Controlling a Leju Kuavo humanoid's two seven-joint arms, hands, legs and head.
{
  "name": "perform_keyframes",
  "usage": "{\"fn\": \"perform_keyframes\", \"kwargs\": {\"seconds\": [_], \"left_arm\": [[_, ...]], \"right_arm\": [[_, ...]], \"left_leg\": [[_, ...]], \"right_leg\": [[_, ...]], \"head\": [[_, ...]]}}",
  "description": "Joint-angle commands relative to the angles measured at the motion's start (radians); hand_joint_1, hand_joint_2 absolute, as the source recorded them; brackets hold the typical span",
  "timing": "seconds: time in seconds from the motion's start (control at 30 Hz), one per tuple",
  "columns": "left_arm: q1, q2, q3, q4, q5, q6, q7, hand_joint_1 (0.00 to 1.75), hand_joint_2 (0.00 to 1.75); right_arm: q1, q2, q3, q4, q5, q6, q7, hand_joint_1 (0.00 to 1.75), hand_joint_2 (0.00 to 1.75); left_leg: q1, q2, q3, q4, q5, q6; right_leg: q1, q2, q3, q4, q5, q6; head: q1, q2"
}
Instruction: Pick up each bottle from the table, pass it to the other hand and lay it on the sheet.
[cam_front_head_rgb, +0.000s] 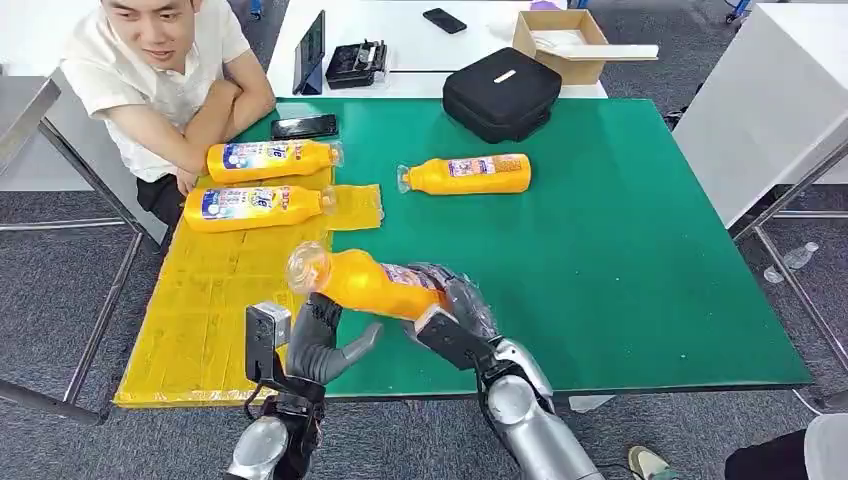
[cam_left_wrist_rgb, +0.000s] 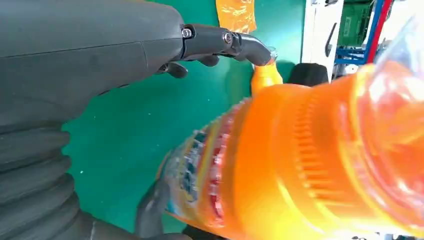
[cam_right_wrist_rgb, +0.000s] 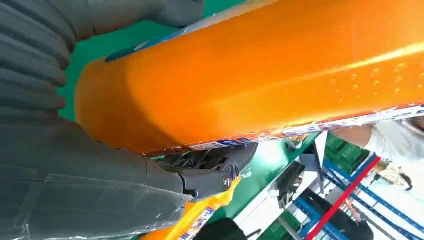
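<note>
Bottle (cam_front_head_rgb: 368, 283) in right hand (cam_front_head_rgb: 452, 305) points cap-first toward sheet (cam_front_head_rgb: 215, 300).

Grey carpet floor (cam_front_head_rgb: 60, 290), white tables (cam_front_head_rgb: 400, 40) behind; possibly blue shelving (cam_right_wrist_rgb: 350, 200)

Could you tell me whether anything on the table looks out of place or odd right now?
Nothing looks spilled or damaged. Two bottles lie on the yellow sheet, one bottle lies on the green mat, and the right hand holds a fourth above the left hand. The sheet's far corner is crinkled.
</note>
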Motion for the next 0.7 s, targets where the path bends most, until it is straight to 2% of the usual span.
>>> {"fn": "perform_keyframes", "kwargs": {"seconds": [0.03,0.7], "left_arm": [[-0.002,-0.049,-0.032,-0.008,0.005,0.001,-0.009,0.0,1.75],[-0.071,-0.049,-0.046,0.038,0.118,0.023,-0.02,0.0,1.75]], "right_arm": [[-0.023,-0.002,0.039,0.083,0.012,-0.016,0.016,1.75,1.75],[-0.079,0.051,0.046,0.132,0.024,-0.029,0.005,1.75,1.75]], "left_leg": [[0.0,0.001,0.002,0.0,-0.001,0.0],[0.0,0.001,0.002,0.001,-0.001,0.0]], "right_leg": [[0.001,-0.001,0.003,-0.001,-0.001,-0.003],[0.001,-0.001,0.002,0.0,-0.001,-0.003]], "head": [[0.0,0.0],[0.0,0.0]]}}
